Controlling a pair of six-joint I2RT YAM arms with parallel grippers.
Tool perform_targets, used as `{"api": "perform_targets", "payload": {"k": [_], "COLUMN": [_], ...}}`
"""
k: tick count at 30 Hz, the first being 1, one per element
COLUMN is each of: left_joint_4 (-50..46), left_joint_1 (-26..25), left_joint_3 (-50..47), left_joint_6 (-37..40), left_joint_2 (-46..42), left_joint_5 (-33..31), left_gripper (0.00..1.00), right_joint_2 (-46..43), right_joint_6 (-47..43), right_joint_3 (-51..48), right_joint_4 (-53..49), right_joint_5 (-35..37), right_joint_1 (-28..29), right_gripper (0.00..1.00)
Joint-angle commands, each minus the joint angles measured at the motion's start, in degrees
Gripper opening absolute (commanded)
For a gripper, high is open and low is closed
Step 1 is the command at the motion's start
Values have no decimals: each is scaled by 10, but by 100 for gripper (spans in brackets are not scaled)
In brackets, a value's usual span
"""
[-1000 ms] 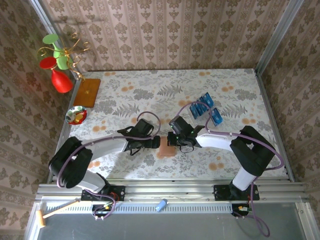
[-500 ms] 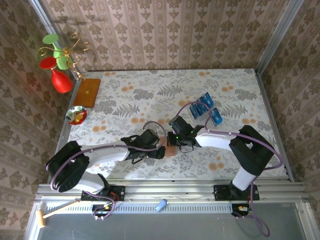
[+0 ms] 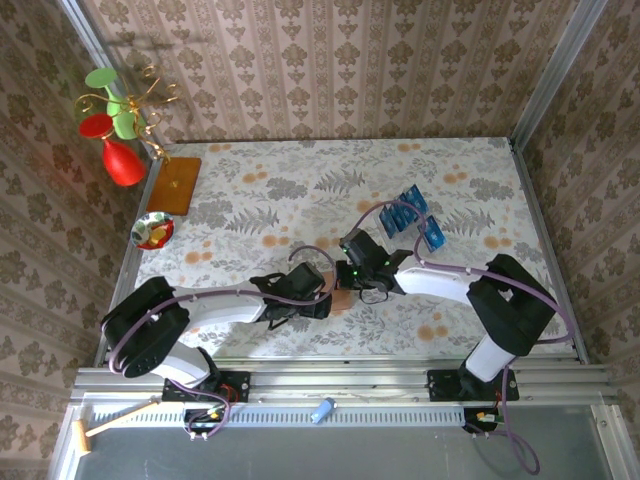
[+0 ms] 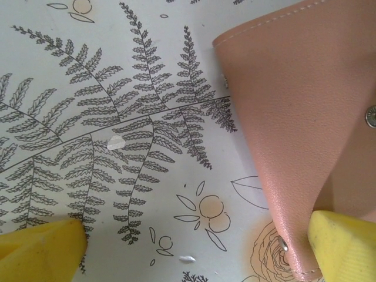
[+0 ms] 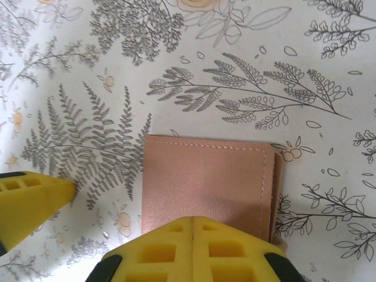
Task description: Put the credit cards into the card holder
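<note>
A: Card holder (image 5: 205, 182): count, place, heading?
B: One. Brown, folded, flat on the table (image 3: 470, 170), about mid-width and nearer the near edge. Close to square; in the right wrist view slightly longer left to right, stitched edge farthest from the fingers.
A: Credit cards (image 3: 432, 234)?
B: Blue, fanned at a slant toward the far right part, well apart from the holder. At least three; exact count cannot be told.
A: Grippers?
B: Two. Left gripper (image 4: 194, 252) spread wide, one yellow fingertip (image 4: 343, 247) touching the holder's corner. Right gripper (image 5: 194, 247) closed, pads pressed together, over the holder's edge.
</note>
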Motion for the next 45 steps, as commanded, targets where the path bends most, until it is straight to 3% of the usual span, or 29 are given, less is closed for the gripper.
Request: {"api": "perform_targets", "payload": {"k": [1,26,45], "left_joint_4": [-2,3,2], "left_joint_1": [2,2,2], "left_joint_3": [-14,-15,-13], "left_joint_6": [-10,-6,-7], "left_joint_2": [41,45,47], "left_joint_5": [6,9,9], "left_gripper": [100,100,100], "right_joint_2": [-17,48,77], "right_joint_6": [3,8,12], "right_joint_3": [-3,-9,-81], "right_joint_4": [-4,28,50], "right_joint_5": [-16,-38,2], "right_joint_1": [-3,-3,-1], "right_gripper": [0,0,0]}}
